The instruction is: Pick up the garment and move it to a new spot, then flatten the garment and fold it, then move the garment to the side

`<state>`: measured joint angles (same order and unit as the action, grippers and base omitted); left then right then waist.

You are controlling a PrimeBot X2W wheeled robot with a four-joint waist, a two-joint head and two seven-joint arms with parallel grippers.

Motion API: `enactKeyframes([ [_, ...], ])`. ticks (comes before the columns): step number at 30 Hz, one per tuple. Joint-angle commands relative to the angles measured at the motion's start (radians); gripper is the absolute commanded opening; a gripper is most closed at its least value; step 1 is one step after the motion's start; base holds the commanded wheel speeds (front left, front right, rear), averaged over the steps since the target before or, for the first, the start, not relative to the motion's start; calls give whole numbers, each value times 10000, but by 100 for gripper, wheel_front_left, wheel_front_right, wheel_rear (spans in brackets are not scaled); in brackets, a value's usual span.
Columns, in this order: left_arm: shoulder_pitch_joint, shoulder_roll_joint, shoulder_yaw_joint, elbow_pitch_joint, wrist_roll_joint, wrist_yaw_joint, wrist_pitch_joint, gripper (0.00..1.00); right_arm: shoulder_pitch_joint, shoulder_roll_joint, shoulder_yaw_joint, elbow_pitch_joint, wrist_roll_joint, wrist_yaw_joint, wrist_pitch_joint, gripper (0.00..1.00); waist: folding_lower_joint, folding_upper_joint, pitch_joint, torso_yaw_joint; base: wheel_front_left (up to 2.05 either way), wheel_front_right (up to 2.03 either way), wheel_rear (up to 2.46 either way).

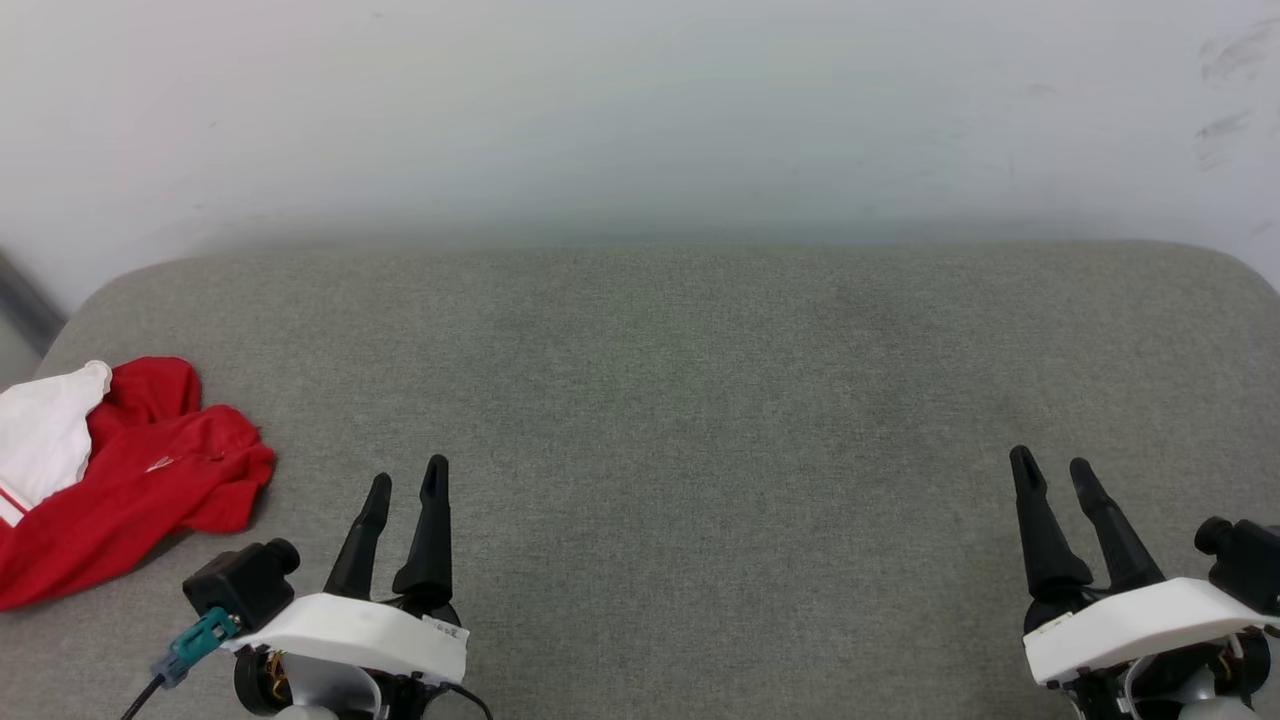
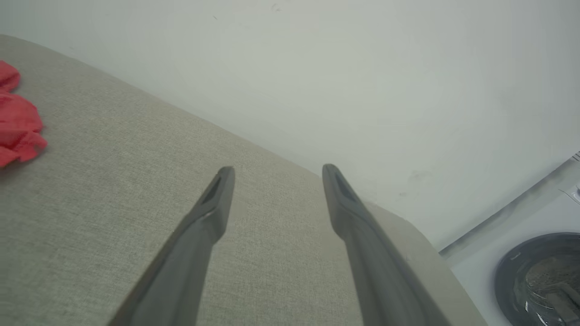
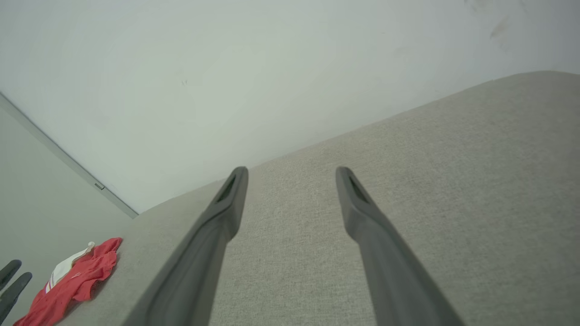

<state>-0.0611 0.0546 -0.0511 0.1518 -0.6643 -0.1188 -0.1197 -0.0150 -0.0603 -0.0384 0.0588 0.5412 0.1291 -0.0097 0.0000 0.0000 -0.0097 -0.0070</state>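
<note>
Garment (image 1: 130,480): red shirt with a white sleeve and red-white trim, crumpled in a heap at the far left of the grey fabric cushion (image 1: 700,400), partly cut off by the head view's left edge; print not visible. Left gripper (image 1: 408,472): jaws spread wide, nothing between them; hovers near the cushion's front edge, just right of the garment, not touching it. Right gripper (image 1: 1049,460): jaws equally wide apart, empty; at the right side of the cushion, well apart from the garment. Pale wall (image 1: 640,100) runs behind the cushion; a few dark scuffs at its upper right. Left wrist view: white appliance with a dark round window (image 2: 539,276) beyond the cushion's edge.
</note>
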Motion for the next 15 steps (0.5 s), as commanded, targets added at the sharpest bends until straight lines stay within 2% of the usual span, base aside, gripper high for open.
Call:
enactKeyframes([
  [1,3,51,-2,-70,348,31,-98,100,-29,12,0,-175,-344,22,-86,100,0,0,-1,2,0,0,0],
  [15,-22,110,-158,291,2152,251,-474,100,99,81,-84,-255,-1983,23,-338,100,0,0,-26,45,0,0,0],
])
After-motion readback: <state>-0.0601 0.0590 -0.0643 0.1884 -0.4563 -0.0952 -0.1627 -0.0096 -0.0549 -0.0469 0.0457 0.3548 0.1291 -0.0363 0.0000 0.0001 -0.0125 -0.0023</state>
